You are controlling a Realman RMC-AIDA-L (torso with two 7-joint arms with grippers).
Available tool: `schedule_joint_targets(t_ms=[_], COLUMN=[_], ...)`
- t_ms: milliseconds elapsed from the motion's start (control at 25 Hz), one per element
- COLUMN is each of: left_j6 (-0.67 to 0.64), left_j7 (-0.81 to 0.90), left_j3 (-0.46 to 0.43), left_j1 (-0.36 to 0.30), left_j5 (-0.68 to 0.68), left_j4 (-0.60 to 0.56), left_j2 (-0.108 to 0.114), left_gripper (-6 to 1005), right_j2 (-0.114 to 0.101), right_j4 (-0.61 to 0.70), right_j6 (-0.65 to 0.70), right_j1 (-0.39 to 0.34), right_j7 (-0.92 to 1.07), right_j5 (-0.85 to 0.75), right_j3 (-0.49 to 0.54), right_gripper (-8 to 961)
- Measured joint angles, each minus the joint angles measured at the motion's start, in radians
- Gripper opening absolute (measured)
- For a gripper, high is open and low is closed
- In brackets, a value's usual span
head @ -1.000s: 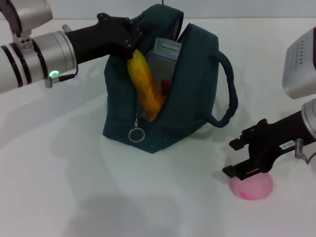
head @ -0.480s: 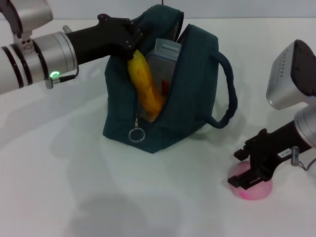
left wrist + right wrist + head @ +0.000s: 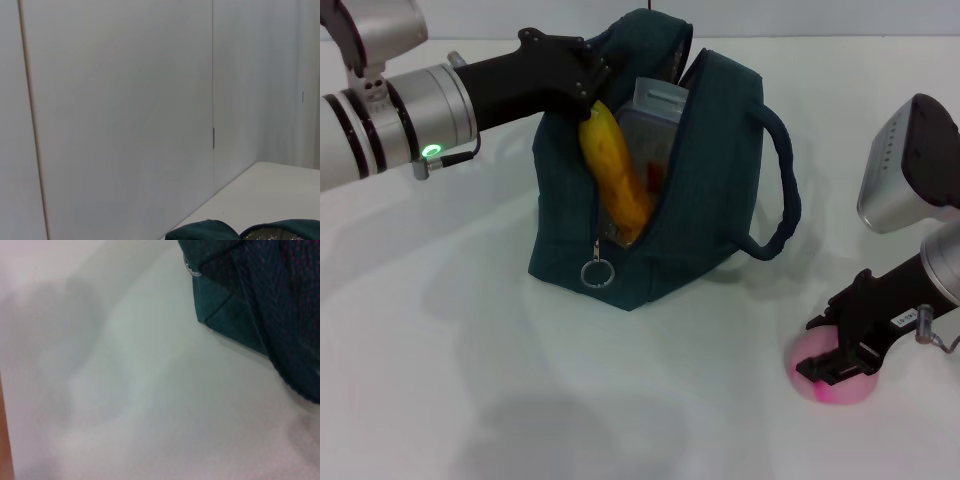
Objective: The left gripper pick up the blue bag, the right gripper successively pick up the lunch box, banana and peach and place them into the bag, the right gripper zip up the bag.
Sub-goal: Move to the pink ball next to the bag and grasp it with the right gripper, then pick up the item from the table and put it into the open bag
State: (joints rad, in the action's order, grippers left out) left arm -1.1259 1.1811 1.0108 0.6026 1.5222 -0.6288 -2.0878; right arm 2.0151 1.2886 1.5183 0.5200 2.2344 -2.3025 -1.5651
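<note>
Lunch box [image 3: 655,125] and banana [image 3: 615,175] sit inside the blue bag [image 3: 705,200], left gripper [image 3: 582,75] clamping its rim; right gripper [image 3: 832,352] straddles the peach [image 3: 832,378], grip unclear, zipper undone.

The view is dominated by a pale panelled wall [image 3: 125,110] with two vertical seams; the farther seam carries a small dark mark. A white table [image 3: 270,192] occupies the lower corner. At the frame's edge, the dark teal top of the bag [image 3: 200,232] shows, with a strip of its silver lining [image 3: 272,235] beside it.
</note>
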Motion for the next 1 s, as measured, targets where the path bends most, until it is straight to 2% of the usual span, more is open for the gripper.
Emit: schedule_joint_targets(t_ms=[320, 520, 600, 760, 880, 1000], left_j6=[0.0, -0.001, -0.003, -0.011, -0.042, -0.084], left_j7=[-0.002, -0.025, -0.026, -0.037, -0.054, -0.06], left_j3=[0.0, 0.0, 0.0, 0.002, 0.007, 0.008], left_j1=[-0.002, -0.01, -0.011, -0.012, -0.014, -0.015], left_j5=[-0.003, -0.007, -0.007, -0.012, -0.026, -0.041], left_j4=[0.0, 0.0, 0.0, 0.0, 0.0, -0.006], left_j2=[0.0, -0.001, -0.001, -0.001, -0.001, -0.001], left_gripper=[144, 145, 145, 146, 147, 147], right_j2=[-0.004, -0.006, -0.005, -0.003, -0.005, -0.008], right_j4=[0.026, 0.082, 0.08, -0.023, -0.175, -0.3], right_j6=[0.02, 0.038, 0.04, 0.021, 0.017, 0.021], right_j1=[-0.014, -0.072, -0.104, -0.13, -0.116, -0.089], right_j7=[-0.031, -0.128, -0.204, -0.358, -0.5, -0.601], right_j5=[0.02, 0.156, 0.266, 0.497, 0.696, 0.831], right_j3=[0.044, 0.173, 0.275, 0.43, 0.529, 0.585], right_gripper=[431, 343, 322, 280, 253, 220])
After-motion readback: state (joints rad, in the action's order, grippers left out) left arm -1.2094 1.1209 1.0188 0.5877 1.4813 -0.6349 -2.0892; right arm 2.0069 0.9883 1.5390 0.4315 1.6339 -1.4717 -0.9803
